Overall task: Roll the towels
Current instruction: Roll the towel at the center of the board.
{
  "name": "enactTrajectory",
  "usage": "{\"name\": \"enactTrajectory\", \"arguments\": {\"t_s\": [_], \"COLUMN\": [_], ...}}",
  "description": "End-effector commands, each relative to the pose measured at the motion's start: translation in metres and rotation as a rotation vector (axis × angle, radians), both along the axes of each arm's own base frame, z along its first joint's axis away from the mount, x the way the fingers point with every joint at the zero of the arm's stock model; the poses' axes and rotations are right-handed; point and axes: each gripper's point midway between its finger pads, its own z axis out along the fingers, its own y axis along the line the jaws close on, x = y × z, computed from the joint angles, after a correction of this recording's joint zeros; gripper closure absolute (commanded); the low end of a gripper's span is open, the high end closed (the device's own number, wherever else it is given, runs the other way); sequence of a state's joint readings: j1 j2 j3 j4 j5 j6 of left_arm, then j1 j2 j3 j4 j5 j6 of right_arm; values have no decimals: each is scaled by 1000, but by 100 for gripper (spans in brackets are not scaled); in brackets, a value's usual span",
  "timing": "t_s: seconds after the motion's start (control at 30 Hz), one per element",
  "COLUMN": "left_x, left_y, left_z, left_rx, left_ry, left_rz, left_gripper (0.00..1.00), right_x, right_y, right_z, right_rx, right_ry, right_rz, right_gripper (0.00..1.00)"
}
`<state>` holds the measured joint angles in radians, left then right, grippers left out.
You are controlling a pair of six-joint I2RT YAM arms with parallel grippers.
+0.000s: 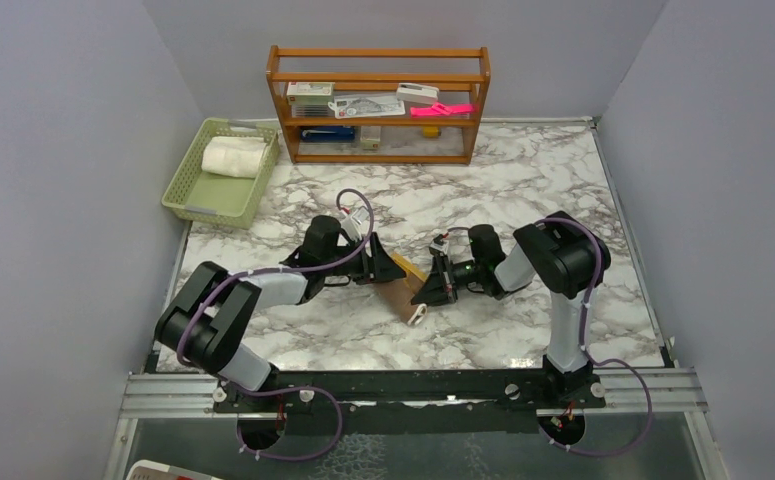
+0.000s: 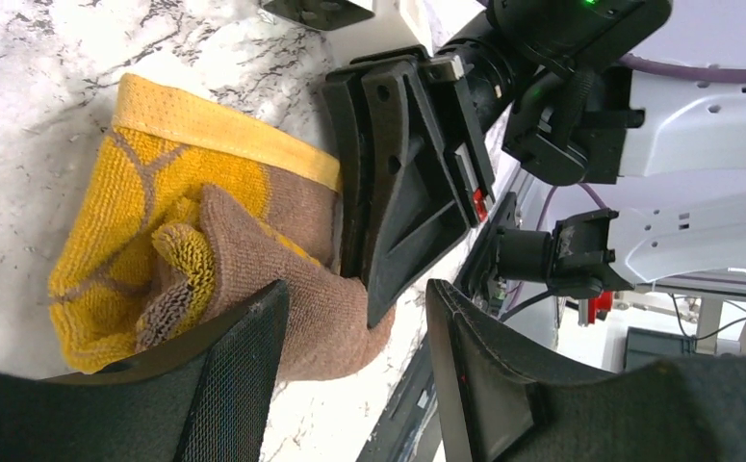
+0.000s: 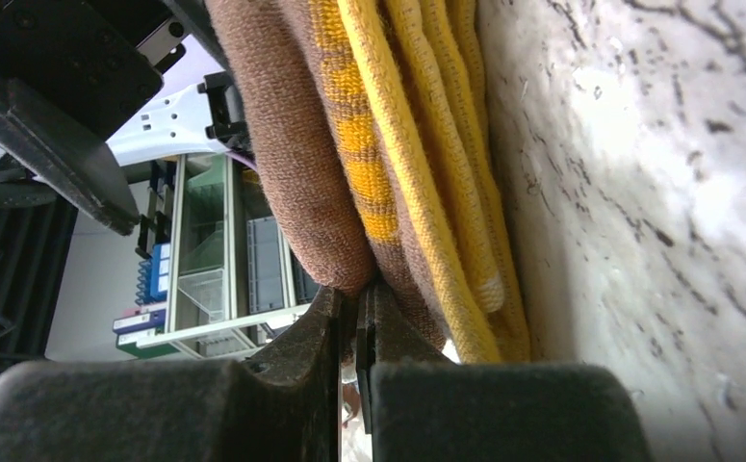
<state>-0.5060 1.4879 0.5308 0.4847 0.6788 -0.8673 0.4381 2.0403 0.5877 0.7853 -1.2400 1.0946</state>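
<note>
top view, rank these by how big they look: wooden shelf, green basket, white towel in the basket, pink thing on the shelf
1. wooden shelf
2. green basket
3. white towel
4. pink thing
All four sit far from the camera, so nearness hardly skews the order.

Bright, even overhead light cast only soft shadows on the marble table, while the right wrist view showed pale glare there and the right gripper slightly soft-focused.
</note>
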Motion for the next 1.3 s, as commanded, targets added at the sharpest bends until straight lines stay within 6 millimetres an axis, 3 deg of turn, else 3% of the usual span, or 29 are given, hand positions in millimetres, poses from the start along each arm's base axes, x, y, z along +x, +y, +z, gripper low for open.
{"name": "enactTrajectory", "arguments": {"t_s": [0.0,0.17,0.33,0.47,0.7,0.83,0.93,1.0,1.27], "left_x": [15,21,19,13,8,7,6,6,5], "left_y": [-12,-12,-4,3,10,11,12,12,18], "left_z": [8,-19,-46,-67,-86,-94,-99,-102,-113], "left_rx": [-47,-11,46,89,130,144,151,157,191], "left_ry": [-54,-15,26,70,111,132,145,153,192], "left_rz": [-14,11,47,73,95,98,101,105,145], "left_gripper": [43,43,44,44,44,45,45,45,46], "right_x": [-1,6,30,52,83,91,85,75,33], "right_y": [-5,-8,-23,-36,-61,-53,-37,-25,15], "right_z": [-18,-28,-38,-31,4,57,90,97,83], "right_rx": [-84,-185,-428,-552,-665,-591,-560,-560,-562], "right_ry": [121,57,-129,-306,-676,-905,-1145,-1278,-1474], "right_rz": [-44,-36,-31,-54,-83,-185,-217,-175,56], "right_gripper": [99,99,69,58,52,51,48,48,48]}}
